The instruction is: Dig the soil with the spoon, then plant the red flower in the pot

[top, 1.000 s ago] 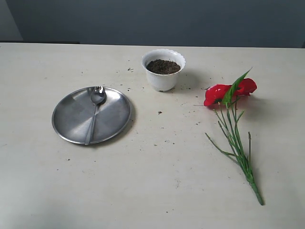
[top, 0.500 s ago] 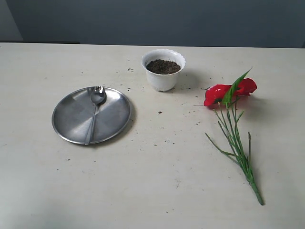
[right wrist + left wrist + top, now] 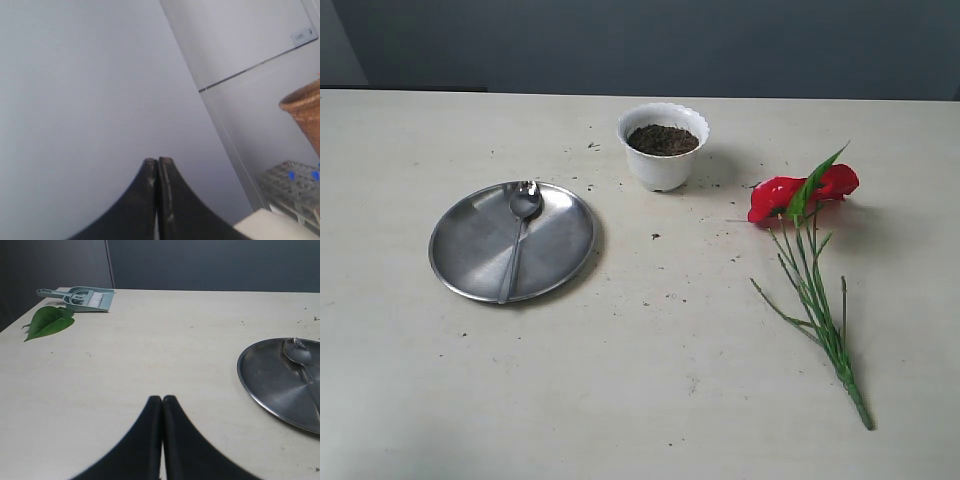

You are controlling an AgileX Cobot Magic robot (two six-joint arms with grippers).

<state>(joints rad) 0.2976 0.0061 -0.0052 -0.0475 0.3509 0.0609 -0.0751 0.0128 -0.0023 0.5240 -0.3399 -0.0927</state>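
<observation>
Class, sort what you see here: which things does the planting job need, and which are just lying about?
Needed: spoon, soil, pot, red flower.

Lying about: steel plate under the spoon, loose green leaf, small dustpan and brush.

Soft, even light is falling across the pale desk [image 3: 650,380] in the exterior view, leaving the dark wall behind it dim. The pot [image 3: 663,146] and the red flower [image 3: 802,193] are casting faint, blurred shadows toward the right, and a thin dark rim of shadow is hugging the near right edge of the steel plate [image 3: 470,255]. The plate is giving off a dull, streaked sheen without hard glare, while the spoon [image 3: 519,232] bowl is catching a small bright glint. In both wrist views the black fingers [image 3: 145,440] are blurring out of focus close to the lens. The right wrist view is showing flat, greyish, slightly hazy light.
</observation>
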